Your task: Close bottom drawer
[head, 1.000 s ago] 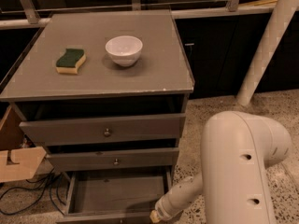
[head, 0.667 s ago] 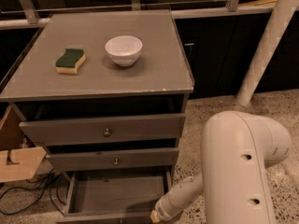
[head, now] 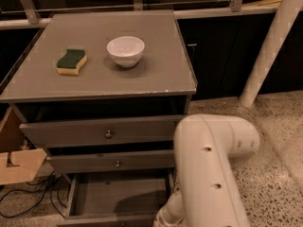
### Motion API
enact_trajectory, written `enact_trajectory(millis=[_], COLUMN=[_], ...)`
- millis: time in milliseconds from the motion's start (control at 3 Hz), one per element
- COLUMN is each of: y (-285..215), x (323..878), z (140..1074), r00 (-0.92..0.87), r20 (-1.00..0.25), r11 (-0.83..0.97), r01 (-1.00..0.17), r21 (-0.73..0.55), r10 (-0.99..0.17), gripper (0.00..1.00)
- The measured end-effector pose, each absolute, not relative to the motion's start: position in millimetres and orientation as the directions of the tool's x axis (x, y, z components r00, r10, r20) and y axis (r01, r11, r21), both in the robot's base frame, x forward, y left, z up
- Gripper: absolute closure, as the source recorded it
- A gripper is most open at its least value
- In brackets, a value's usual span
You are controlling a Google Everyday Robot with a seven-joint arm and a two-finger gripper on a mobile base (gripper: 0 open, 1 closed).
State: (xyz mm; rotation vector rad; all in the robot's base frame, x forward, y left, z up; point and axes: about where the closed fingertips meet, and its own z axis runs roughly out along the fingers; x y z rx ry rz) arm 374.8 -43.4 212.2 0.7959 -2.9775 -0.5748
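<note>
Bottom drawer [head: 118,197] stands pulled out of the cabinet [head: 28,109], below the middle drawer [head: 85,163] and the top drawer [head: 66,134], both of which are shut. Its inside is in full view and appears empty. Its long axis runs left to right, parallel to the cabinet face; its travel runs at right angles to that, back into the cabinet and away from the camera. The claw [head: 158,221] sits at the bottom edge of the view, just beside the right end of the drawer's front panel [head: 104,220]. The drawer therefore lies to the left of and behind the claw. Whether the claw touches the panel cannot be told, since the frame edge cuts it off, but it is closed. The single arm [head: 213,164] comes down to the claw from the right of the cabinet. A straight push inward is the likely requirement; applied this near the right end, it may skew the drawer on its runners. Compared with the earlier frame, the arm's large link has shifted left, toward the cabinet, and now overlaps the right ends of the two upper drawers. The claw remains in nearly the same place, and the bottom drawer appears no further in than it was.
</note>
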Motion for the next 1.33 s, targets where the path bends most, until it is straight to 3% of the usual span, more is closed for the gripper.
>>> enact_trajectory(millis=[1333], y=[-6], x=[418], z=[181], r00=[-0.874], r20=[-0.152], r11=[0.825], r01=[-0.486], r21=[0.289], r10=[-0.461], gripper=[1.0])
